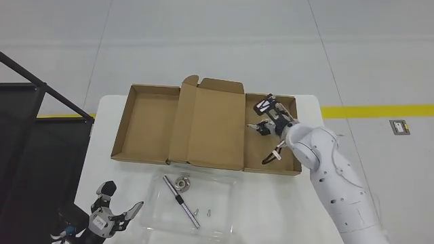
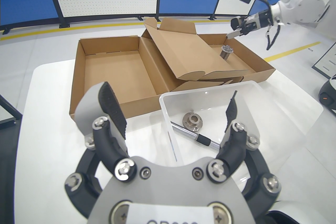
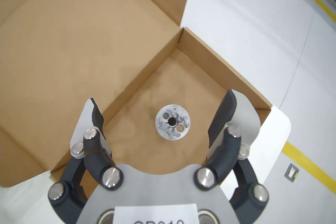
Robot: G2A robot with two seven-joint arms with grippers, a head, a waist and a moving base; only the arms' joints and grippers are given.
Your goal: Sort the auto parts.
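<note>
**tobi:** Honestly, it all turns on one thing: the metal hub [image 3: 172, 122] sits straight under the right gripper [image 3: 162, 101], in the middle of the right compartment of the cardboard box [image 1: 139, 160]. That gripper is spread wide with nothing in it. It has one finger out to each side of the hub's flange and hangs above it without touching.

**mags:** Which way is the hub lying?

**tobi:** It's standing up on the box floor with the bore pointing up at the wrist, so its axis is vertical. My guess is a plain up-and-down move does it, no twisting needed.

**mags:** Anything in the way?

**tobi:** The folded flap [image 1: 213, 122] covers the middle of the box and its edge runs just left of the hub. The box's right wall is near on the other side. Bit tight, so I'd watch the fingers against both.

**mags:** And the other arm?

**tobi:** The left gripper [image 2: 169, 93] is at the near left of the counter [image 1: 102, 156], also wide open and holding nothing, well apart from the hub. It's the nearer one to the clear tray [image 2: 210, 88], which has a flange [image 2: 193, 120], a long rod [image 2: 195, 137] and a couple of tiny screws [image 1: 196, 211] in it. The rod runs slantwise, far left to near right.
</note>
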